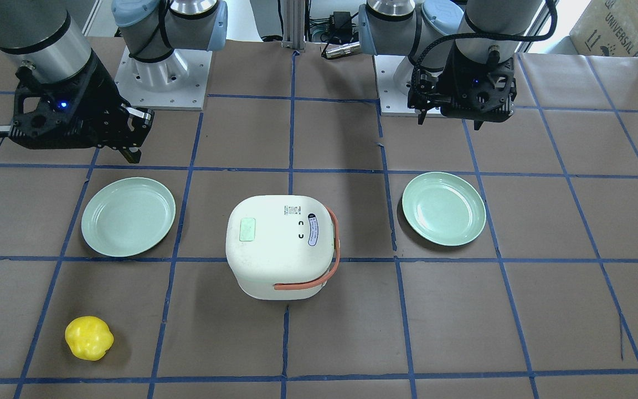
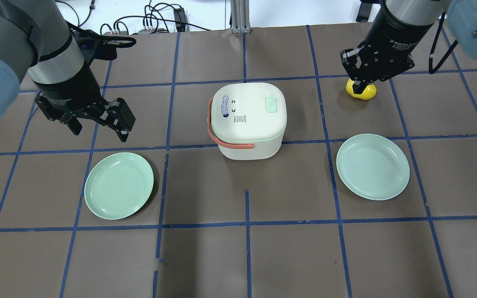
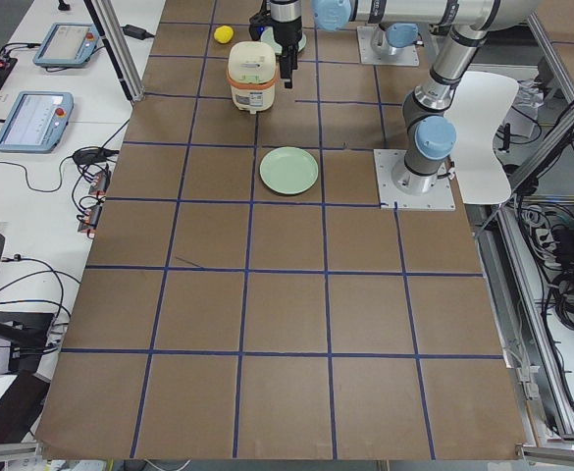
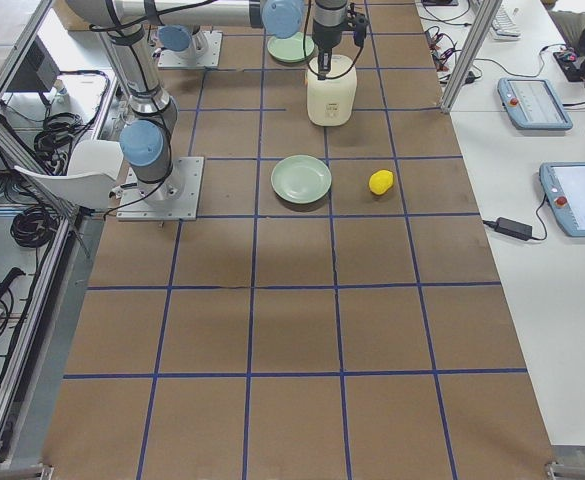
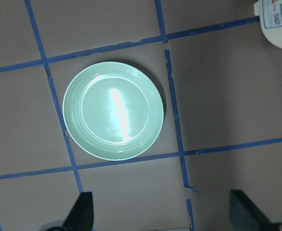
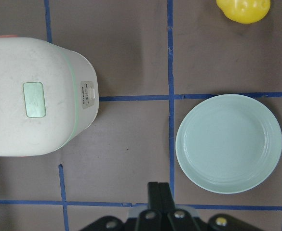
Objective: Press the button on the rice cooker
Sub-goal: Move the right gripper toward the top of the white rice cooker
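The white rice cooker (image 2: 249,120) with an orange handle stands at the table's middle. Its lid has a pale green rectangle (image 6: 33,99), and a small grey button panel (image 6: 87,95) sits on its rim toward my right side. My right gripper (image 2: 360,85) is shut and empty. It hangs high above the table, to the right of the cooker and apart from it; it also shows in the right wrist view (image 6: 160,192). My left gripper (image 2: 99,126) is open and empty, left of the cooker and above a green plate (image 5: 113,110).
Two pale green plates lie on either side of the cooker, one on the left (image 2: 118,185) and one on the right (image 2: 373,166). A yellow pepper-like object (image 1: 89,338) lies on the far right, partly hidden under my right gripper in the overhead view.
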{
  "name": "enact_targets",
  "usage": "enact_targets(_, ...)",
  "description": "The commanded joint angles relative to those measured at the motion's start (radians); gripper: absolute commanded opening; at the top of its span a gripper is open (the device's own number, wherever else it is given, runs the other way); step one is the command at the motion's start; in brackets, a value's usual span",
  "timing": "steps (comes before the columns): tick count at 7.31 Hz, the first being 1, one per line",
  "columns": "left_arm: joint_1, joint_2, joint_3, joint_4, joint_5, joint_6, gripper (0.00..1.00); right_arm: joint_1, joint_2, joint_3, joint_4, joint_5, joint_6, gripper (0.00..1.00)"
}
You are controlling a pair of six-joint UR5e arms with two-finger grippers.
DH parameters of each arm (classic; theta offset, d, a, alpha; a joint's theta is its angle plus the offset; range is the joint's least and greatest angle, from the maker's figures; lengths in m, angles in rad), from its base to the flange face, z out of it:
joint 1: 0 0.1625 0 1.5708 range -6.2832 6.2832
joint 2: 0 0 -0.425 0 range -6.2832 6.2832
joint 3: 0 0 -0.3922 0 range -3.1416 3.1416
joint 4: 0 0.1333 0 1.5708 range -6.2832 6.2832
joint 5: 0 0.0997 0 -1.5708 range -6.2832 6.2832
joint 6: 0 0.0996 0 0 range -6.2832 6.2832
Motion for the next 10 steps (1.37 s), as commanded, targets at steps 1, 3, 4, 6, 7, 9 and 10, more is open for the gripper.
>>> enact_targets(1, 0.000, 0.000, 0.000, 0.000, -0.001, 0.000, 1.00, 0.024, 0.024, 0.000, -0.030, 0.000, 0.006, 0.05)
enact_targets(3, 0.000, 0.000, 0.000, 0.000, 0.001, -0.002, 1.00, 0.085, 0.067, -0.004, -0.082, -0.004, 0.018, 0.05)
enact_targets(4, 0.000, 0.000, 0.000, 0.000, -0.001, 0.000, 1.00, 0.114, 0.083, -0.004, -0.099, -0.004, 0.044, 0.05)
enact_targets(6, 0.000, 0.000, 0.000, 0.002, -0.001, 0.000, 1.00, 0.160, 0.121, 0.002, -0.123, -0.012, 0.061, 0.06)
enact_targets(7, 0.000, 0.000, 0.000, 0.000, -0.001, 0.000, 1.00, 0.176, 0.135, 0.002, -0.128, -0.015, 0.081, 0.06)
enact_targets(9, 0.000, 0.000, 0.000, 0.002, -0.001, 0.000, 1.00, 0.214, 0.158, 0.010, -0.148, -0.020, 0.105, 0.06)
enact_targets(10, 0.000, 0.000, 0.000, 0.000, -0.001, 0.000, 1.00, 0.226, 0.170, 0.008, -0.154, -0.020, 0.119, 0.06)
